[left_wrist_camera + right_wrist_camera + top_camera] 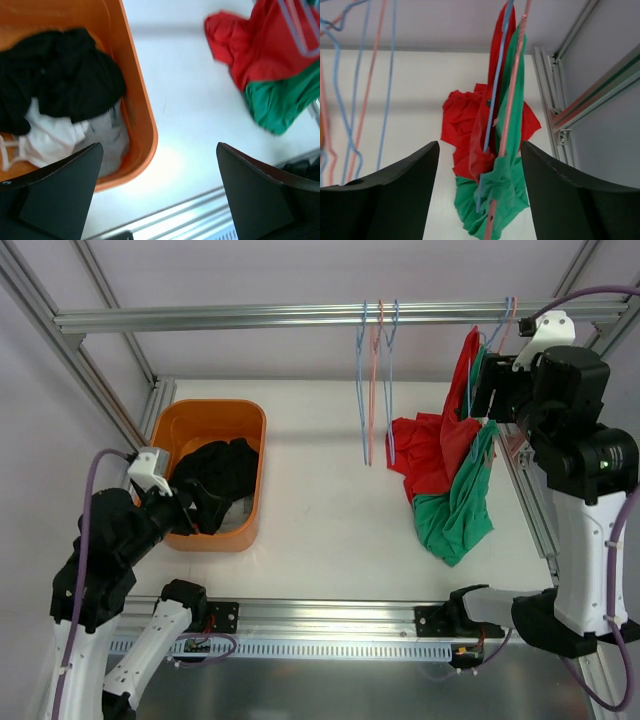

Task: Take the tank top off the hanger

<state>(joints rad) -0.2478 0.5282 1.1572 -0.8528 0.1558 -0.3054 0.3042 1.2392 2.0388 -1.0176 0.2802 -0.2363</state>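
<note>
A red tank top (430, 445) and a green tank top (460, 510) hang from a blue hanger (496, 90) and a pink hanger (512, 100) on the rail at the right, their lower ends bunched on the table. My right gripper (480, 195) is open, with both hangers and the red (465, 120) and green cloth (505, 185) between its fingers and a gap on each side. In the top view the right gripper (482, 390) is level with the hangers' upper part. My left gripper (160, 200) is open and holds nothing, above the orange bin (140, 100).
The orange bin (215, 405) at the left holds a black garment (220, 475) and a white one (50, 142). Three bare hangers (375, 390) hang at the rail's middle. The frame's upright and rail (530, 500) run close along the right side.
</note>
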